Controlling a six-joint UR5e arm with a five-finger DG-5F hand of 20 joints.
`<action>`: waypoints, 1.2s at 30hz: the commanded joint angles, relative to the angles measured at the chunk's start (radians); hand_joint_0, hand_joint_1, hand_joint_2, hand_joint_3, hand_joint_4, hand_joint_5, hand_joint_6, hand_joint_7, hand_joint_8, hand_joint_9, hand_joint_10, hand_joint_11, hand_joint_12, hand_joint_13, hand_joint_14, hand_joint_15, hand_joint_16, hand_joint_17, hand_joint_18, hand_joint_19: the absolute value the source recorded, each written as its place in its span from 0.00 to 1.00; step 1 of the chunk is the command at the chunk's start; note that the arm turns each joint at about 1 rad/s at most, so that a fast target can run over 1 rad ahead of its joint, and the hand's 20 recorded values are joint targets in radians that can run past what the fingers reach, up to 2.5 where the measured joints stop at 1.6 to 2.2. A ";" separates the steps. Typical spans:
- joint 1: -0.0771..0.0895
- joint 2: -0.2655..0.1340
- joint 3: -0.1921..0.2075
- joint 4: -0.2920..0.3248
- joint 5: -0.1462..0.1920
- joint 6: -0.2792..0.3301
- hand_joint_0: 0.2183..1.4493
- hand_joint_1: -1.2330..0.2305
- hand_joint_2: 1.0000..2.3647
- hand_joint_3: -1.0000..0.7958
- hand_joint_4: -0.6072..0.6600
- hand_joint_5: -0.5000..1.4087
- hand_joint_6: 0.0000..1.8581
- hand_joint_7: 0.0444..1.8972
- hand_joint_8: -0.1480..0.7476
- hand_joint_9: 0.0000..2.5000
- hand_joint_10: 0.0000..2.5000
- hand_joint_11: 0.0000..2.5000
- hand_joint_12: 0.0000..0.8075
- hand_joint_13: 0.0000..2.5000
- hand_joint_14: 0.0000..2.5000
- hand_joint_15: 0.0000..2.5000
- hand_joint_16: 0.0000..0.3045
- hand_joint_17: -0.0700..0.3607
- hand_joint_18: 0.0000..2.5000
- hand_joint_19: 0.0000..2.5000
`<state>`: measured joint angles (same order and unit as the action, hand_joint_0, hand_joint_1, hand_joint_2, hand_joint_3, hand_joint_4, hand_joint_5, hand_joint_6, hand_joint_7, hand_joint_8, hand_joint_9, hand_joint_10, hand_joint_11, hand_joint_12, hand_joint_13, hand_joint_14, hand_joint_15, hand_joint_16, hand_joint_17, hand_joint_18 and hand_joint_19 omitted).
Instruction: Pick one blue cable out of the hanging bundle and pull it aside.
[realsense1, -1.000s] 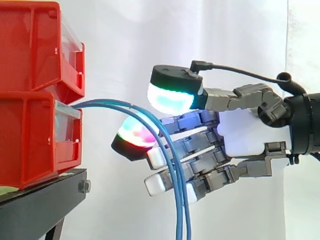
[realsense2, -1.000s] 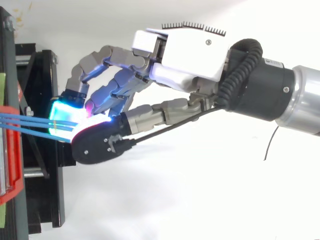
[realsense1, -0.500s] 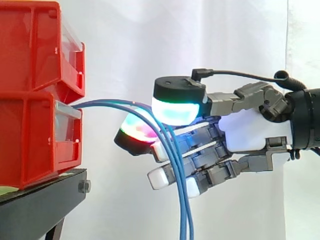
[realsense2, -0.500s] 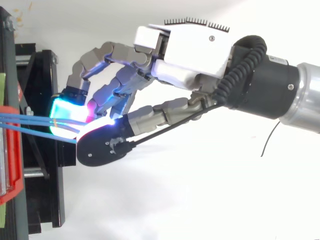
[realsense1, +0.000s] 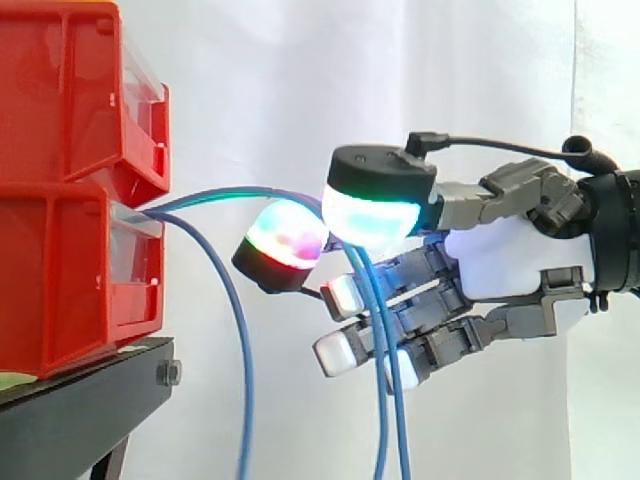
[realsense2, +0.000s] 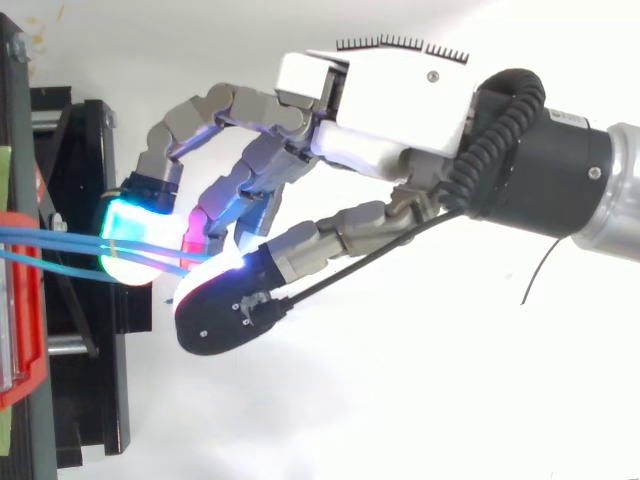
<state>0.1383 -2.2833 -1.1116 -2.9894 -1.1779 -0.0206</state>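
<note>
Stacked red plastic bins (realsense1: 70, 200) on black stand (realsense1: 80, 400) at left; robot hand (realsense1: 510, 265) reaching in from right, thumb and glowing fingers (realsense1: 283, 240) curled narrow round two thin blue cables (realsense1: 381, 430) running right from the lower bin; third blue cable (realsense1: 243, 400) hangs apart, near the bins.

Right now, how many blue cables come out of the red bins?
3. One blue cable hangs free beside the red bins; two are pinched in the robot hand, dropping below it. More may be hidden.
</note>
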 joint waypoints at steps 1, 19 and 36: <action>0.001 0.002 0.000 0.000 -0.002 -0.001 0.26 0.29 0.00 0.28 0.50 0.16 0.49 0.40 0.49 0.41 0.01 0.29 0.47 0.35 0.01 0.21 0.17 0.43 0.37 0.26; 0.001 0.002 0.000 0.000 -0.002 -0.001 0.37 0.29 0.01 0.41 0.42 0.17 0.51 0.46 0.50 0.42 0.01 0.30 0.47 0.36 0.01 0.21 0.16 0.42 0.38 0.26; 0.001 0.002 0.001 0.000 -0.002 -0.001 0.49 0.25 0.00 0.28 0.38 0.16 0.53 0.47 0.44 0.45 0.01 0.32 0.44 0.39 0.01 0.23 0.15 0.40 0.41 0.25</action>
<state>0.1396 -2.2810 -1.1116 -2.9897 -1.1796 -0.0215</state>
